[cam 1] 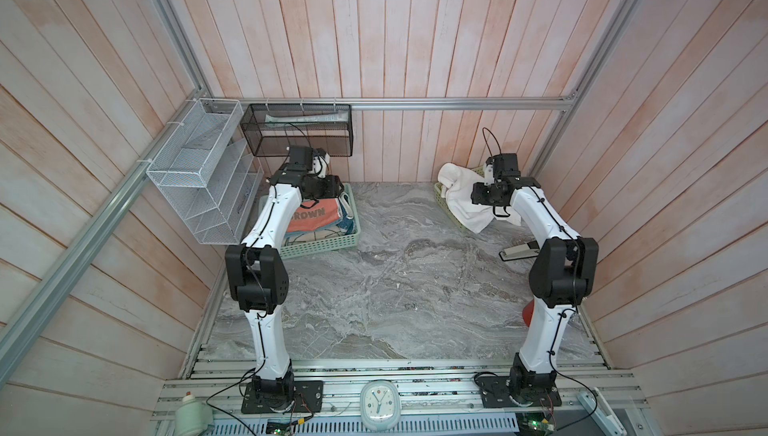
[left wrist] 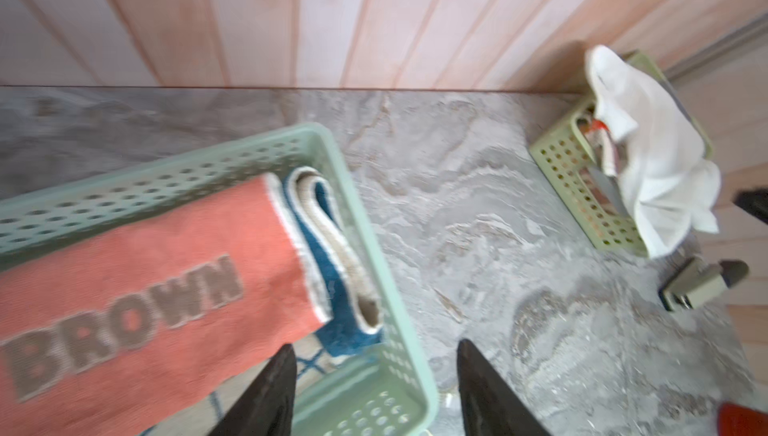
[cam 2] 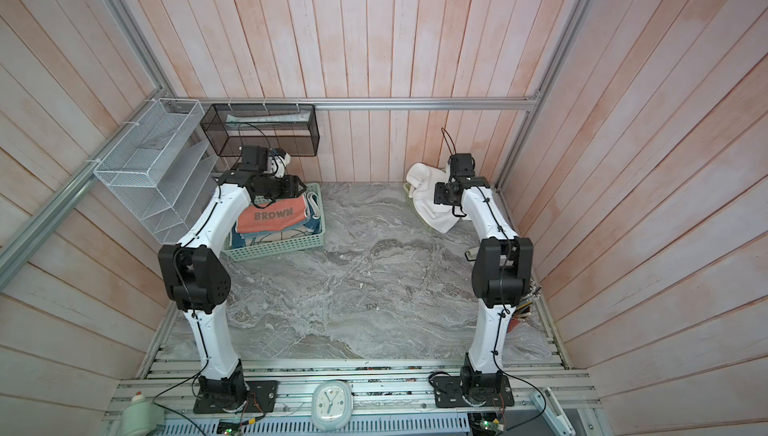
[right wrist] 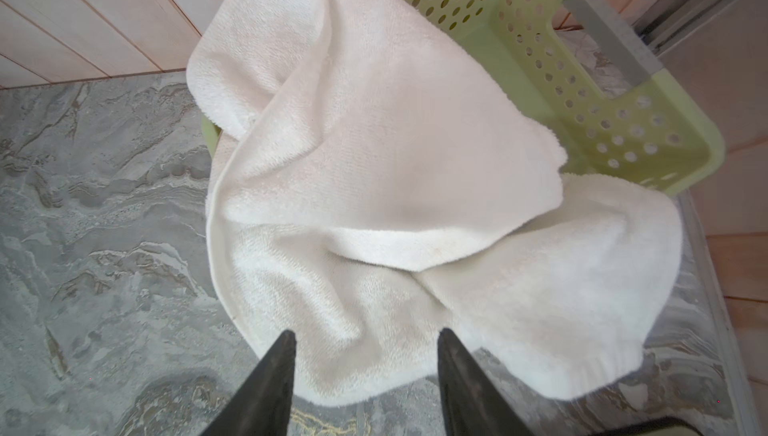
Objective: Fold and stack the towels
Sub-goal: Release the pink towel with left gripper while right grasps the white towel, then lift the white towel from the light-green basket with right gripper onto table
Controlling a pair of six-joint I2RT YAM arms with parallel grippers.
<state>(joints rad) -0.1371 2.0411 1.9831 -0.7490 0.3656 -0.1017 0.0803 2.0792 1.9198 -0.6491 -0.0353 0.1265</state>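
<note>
A coral towel (left wrist: 145, 280) lettered "BROWN" lies folded on top of a pile in the left green basket (left wrist: 399, 330), seen in both top views (cam 1: 309, 218) (cam 2: 272, 218). A folded blue-and-cream towel (left wrist: 328, 222) pokes out beside it. My left gripper (left wrist: 376, 344) is open above the basket's corner, holding nothing. The white towel (right wrist: 374, 143) hangs crumpled over the right green basket (right wrist: 602, 122) and spills onto the table (cam 1: 461, 201). My right gripper (right wrist: 368, 331) is open just above the towel's near edge, with nothing pinched.
A grey stapler (cam 1: 519, 252) lies on the marble table near the right arm. A white wire rack (cam 1: 199, 180) and a black mesh basket (cam 1: 297, 128) hang on the back-left walls. A clock (cam 1: 379, 405) and a bottle (cam 1: 189, 413) sit on the front rail.
</note>
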